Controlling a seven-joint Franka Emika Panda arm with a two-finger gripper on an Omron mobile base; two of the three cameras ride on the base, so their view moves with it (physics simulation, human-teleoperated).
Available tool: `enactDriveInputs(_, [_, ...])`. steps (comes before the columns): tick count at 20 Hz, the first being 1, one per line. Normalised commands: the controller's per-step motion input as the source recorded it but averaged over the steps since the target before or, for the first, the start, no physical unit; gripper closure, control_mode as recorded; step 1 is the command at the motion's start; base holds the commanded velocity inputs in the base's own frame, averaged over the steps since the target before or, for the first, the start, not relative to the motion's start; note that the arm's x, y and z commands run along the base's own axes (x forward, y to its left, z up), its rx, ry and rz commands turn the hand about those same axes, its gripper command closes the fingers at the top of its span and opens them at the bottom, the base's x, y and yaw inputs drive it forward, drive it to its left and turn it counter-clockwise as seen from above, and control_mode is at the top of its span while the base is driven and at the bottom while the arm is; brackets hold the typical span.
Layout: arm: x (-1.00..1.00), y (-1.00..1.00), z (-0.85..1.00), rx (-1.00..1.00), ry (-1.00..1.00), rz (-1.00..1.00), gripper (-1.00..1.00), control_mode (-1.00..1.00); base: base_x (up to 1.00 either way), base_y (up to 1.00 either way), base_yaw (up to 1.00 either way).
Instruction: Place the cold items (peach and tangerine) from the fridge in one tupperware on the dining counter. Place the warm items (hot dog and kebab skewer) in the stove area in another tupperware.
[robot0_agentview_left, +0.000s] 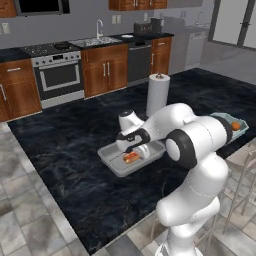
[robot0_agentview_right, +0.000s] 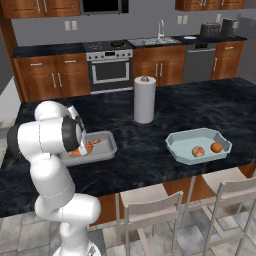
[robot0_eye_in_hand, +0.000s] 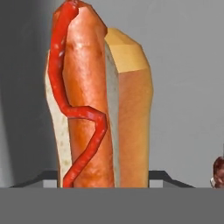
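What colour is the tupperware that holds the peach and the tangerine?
The tupperware is pale blue-grey, seen best in the right base view.

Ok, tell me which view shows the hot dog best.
The hand view: the hot dog shows close up, with its sausage, bun and red sauce line plain. In the left base view it is a small orange shape in the grey tupperware under the gripper; in the right base view the arm partly hides it.

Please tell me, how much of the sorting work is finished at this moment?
The peach and tangerine already lie in the light blue tupperware. The hot dog is in the grey tupperware, with the gripper right above it. A red piece beside it may be the kebab skewer, so the job seems nearly complete.
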Motion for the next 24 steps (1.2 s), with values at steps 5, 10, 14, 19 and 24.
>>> enactDriveInputs(5, [0.01, 0.06, -0.01, 0.0, 0.0, 0.0, -1.0, -1.0, 0.0, 0.0, 0.0])
enactDriveInputs(10, [-0.01, 0.0, 0.02, 0.0, 0.0, 0.0, -1.0, -1.0, 0.0, 0.0, 0.0])
enactDriveInputs(14, [-0.2, 0.0, 0.4, 0.0, -0.04, 0.0, -1.0, -1.0, 0.0, 0.0, 0.0])
enactDriveInputs(19, [-0.37, -0.12, 0.67, 0.0, -0.1, 0.0, -1.0, -1.0, 0.0, 0.0, 0.0])
enactDriveInputs(24, [-0.46, -0.17, 0.67, 0.01, -0.06, 0.0, -1.0, -1.0, 0.0, 0.0, 0.0])
